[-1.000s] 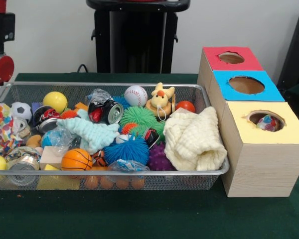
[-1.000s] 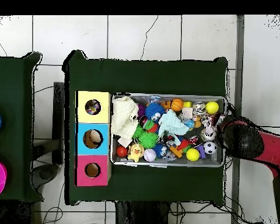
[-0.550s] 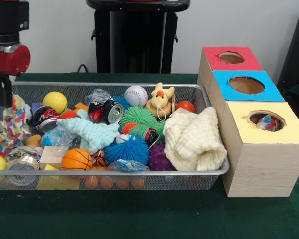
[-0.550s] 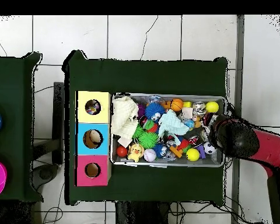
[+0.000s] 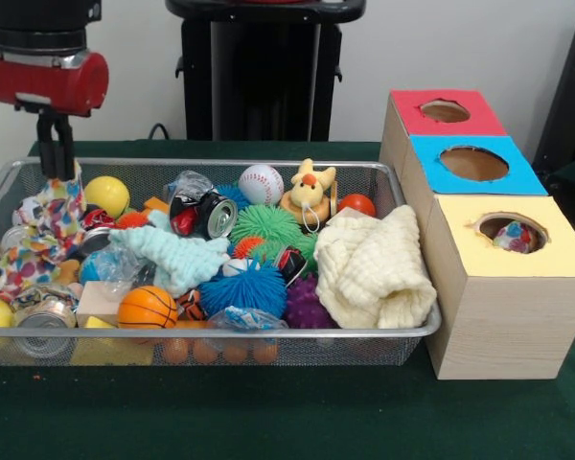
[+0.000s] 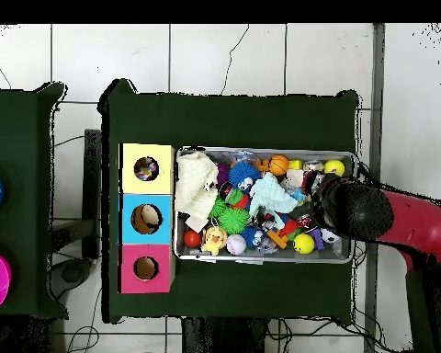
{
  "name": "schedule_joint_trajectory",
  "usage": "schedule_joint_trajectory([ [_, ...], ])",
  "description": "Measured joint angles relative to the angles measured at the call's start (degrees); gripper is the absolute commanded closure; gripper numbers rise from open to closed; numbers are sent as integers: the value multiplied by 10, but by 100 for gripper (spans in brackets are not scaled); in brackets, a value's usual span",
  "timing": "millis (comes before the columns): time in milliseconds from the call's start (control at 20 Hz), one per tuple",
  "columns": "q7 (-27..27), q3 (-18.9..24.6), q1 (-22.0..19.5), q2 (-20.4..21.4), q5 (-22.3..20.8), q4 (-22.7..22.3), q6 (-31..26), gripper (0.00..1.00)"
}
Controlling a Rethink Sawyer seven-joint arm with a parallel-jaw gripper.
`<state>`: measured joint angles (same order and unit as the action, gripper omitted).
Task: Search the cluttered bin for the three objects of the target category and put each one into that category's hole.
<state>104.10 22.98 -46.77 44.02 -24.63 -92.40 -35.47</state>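
My gripper (image 5: 57, 171) hangs over the left end of the wire bin (image 5: 268, 165), shut on the top of a multicoloured spotted cloth (image 5: 44, 230). The cloth dangles from the fingers, its lower end still resting on the clutter. A cream knitted cloth (image 5: 374, 264) lies at the bin's right end and a light blue cloth (image 5: 177, 254) in the middle. Right of the bin stands the box with a red hole (image 5: 445, 111), a blue hole (image 5: 473, 163) and a yellow hole (image 5: 511, 233). In the overhead view the arm (image 6: 357, 208) covers the gripper and the spotted cloth.
The bin is packed with balls, spiky toys, crushed cans, a basketball (image 5: 147, 307) and a yellow plush duck (image 5: 308, 192). Something colourful shows inside the yellow hole. The black pedestal (image 5: 264, 72) stands behind the bin.
The arm has moved right in the front view, further over the bin. The spotted cloth has been pulled further up with it, but its lower part still rests on the clutter.
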Motion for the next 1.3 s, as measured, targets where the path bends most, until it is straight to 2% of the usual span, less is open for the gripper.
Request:
schedule_joint_trajectory([
  [650,0,-15,54,72,30,0,-104,100],
  [1300,0,-31,108,139,59,2,-180,100],
])
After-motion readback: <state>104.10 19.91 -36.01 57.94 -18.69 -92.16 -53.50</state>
